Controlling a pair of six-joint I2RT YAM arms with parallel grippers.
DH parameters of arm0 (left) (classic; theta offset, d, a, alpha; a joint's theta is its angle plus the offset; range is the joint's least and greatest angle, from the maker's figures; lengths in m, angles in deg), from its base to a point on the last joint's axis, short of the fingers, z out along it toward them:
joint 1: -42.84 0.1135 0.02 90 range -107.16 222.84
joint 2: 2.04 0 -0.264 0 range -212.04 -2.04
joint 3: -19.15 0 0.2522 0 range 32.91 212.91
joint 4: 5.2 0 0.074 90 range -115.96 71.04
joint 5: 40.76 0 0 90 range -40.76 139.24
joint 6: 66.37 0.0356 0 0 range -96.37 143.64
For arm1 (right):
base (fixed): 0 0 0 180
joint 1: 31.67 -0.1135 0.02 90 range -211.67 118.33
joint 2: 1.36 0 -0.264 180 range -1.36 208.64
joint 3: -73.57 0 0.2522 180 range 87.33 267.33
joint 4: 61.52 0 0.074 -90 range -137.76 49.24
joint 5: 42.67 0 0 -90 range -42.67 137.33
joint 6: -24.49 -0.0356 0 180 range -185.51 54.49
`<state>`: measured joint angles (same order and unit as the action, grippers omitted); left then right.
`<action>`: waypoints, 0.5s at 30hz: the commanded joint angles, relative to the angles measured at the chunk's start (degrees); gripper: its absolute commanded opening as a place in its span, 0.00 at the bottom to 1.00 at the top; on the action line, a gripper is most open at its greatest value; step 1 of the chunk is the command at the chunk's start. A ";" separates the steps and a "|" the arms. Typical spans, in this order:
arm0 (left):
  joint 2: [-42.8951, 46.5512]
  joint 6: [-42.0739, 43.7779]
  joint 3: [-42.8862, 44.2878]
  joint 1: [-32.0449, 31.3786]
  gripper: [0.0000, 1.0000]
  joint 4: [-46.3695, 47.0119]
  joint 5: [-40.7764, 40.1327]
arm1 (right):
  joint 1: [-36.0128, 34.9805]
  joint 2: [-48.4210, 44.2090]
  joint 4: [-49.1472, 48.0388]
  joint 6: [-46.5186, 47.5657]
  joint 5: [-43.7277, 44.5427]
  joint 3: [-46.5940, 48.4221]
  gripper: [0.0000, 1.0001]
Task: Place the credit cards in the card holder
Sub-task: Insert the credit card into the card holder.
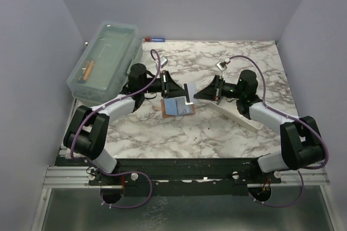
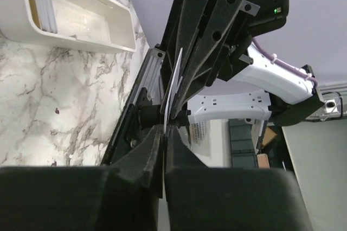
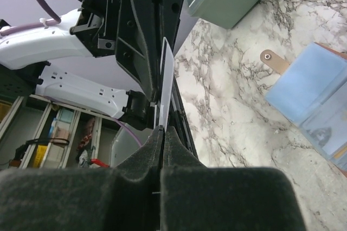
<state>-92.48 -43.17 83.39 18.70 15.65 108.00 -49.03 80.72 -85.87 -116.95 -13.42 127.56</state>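
Pinching one thin, stiff, slippery card (image 1: 188, 91) between them above the holder (image 1: 163, 109) on the tabletop (image 1: 162, 136), left fingers (image 2: 161, 147) and right fingers (image 3: 162, 139) each clamp an opposite edge, best gripped across flat faces.

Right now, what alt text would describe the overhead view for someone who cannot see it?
The left gripper and right gripper both pinch one thin pale card between them, close to an open reddish-brown leather wallet, light blue inside, on a marble-patterned table.
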 commanded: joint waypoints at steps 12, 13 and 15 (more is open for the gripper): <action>-6.58 38.27 12.96 4.62 0.00 -59.11 -20.11 | -2.24 9.41 29.46 15.53 16.41 11.21 0.35; -7.82 38.55 13.53 4.58 0.00 -59.69 -19.68 | -2.86 11.08 29.90 15.72 16.53 12.19 0.34; -9.73 38.61 14.57 4.63 0.00 -60.45 -19.81 | -4.51 14.33 31.49 16.36 17.50 14.94 0.32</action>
<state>-97.87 -13.69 95.92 23.38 -29.57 93.16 -50.83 89.66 -61.23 -103.94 0.66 138.62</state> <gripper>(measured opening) 0.017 0.339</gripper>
